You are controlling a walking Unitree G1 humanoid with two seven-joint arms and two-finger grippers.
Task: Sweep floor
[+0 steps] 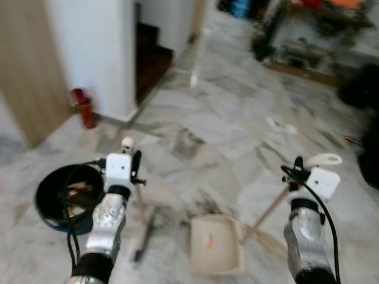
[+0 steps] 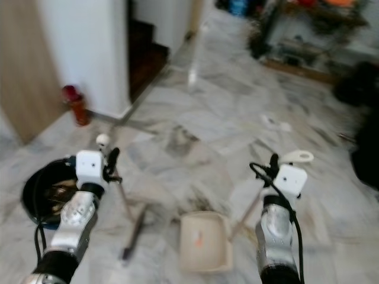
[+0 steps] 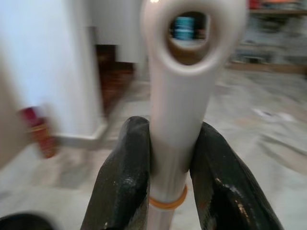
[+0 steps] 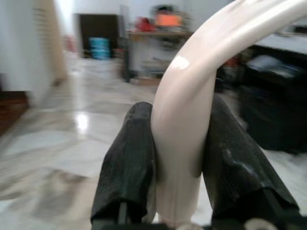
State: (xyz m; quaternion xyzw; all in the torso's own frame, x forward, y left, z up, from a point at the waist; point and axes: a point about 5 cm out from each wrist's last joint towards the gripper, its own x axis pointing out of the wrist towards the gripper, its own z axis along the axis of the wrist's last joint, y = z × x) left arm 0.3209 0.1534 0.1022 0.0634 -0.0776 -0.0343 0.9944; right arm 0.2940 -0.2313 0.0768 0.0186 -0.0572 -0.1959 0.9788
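My left gripper is shut on the cream broom handle, whose looped top end rises past the black fingers. The broom's shaft slants down to its dark head on the marble floor. My right gripper is shut on the cream dustpan handle, which curves over above its fingers. That handle's stick runs down to the beige dustpan, resting on the floor between my two arms with a small orange scrap inside.
A black round bin with litter sits at the left by my left arm. A red bottle-like object stands by the white wall corner. A dark stair opening lies behind. Shelving and dark clutter fill the far right.
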